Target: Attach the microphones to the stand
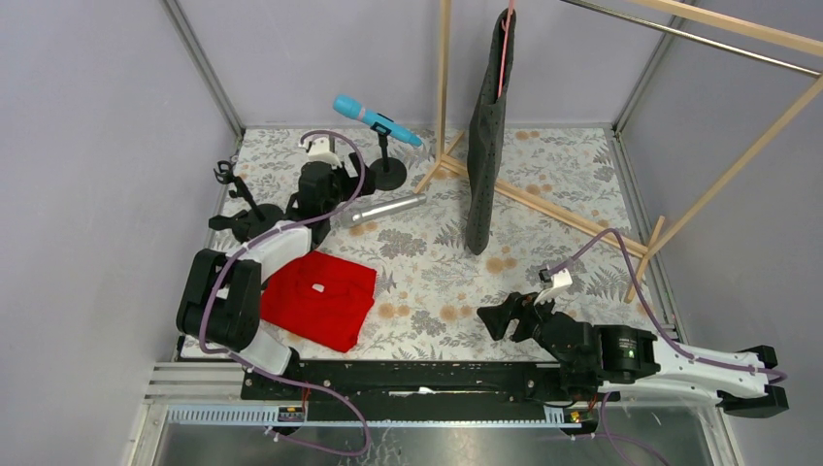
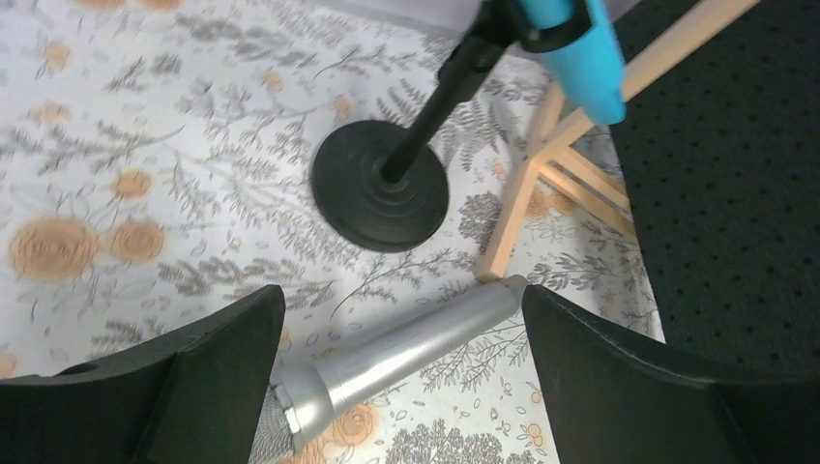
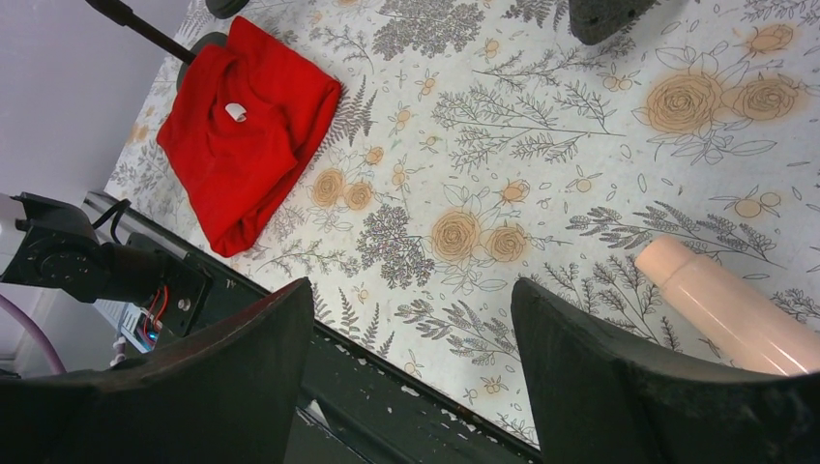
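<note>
Left gripper [image 2: 401,302] fingers closest to lens, spread wide, nothing clamped. Silver-grey mic [image 2: 406,348] flat on floral tablecloth [image 2: 145,145] between them, head partly hidden behind one finger [image 2: 193,377]. Cyan-blue mic [image 2: 580,48] clipped in black stand [image 2: 382,188], 11 o'clock on table in top view; only one end showing from wrist cam. Right gripper [image 3: 411,300] at 5 o'clock, part open, empty. Peach-pink mic [image 3: 725,311] lying at 4 o'clock of right wrist view, head cut off by frame edge. Second stand [image 1: 233,199] at 9 o'clock, dark, details hard to read. Red cloth [image 1: 320,296] at 8 o'clock.
</note>
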### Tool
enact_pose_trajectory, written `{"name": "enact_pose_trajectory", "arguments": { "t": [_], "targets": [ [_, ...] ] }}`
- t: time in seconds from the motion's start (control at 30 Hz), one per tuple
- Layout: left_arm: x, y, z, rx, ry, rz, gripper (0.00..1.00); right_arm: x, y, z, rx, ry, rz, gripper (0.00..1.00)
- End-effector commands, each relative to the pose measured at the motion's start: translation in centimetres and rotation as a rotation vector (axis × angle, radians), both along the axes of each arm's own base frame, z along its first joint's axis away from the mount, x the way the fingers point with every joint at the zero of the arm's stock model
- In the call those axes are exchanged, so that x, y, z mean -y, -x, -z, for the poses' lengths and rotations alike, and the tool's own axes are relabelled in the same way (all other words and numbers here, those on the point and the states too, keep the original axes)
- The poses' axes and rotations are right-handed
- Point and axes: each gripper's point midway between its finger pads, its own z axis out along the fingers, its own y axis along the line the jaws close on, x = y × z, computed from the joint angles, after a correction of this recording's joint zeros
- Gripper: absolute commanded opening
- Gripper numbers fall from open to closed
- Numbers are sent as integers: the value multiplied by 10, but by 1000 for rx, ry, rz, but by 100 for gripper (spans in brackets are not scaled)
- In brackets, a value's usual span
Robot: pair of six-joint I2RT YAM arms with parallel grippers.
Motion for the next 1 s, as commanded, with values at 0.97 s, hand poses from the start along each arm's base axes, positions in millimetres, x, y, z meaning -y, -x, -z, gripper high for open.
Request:
{"name": "enact_pose_trajectory", "arguments": {
  "t": [0.97],
  "targets": [
    [34,-4,58,-302,-340,4,99,-24,2,33,-96,11,34,81]
  ]
}}
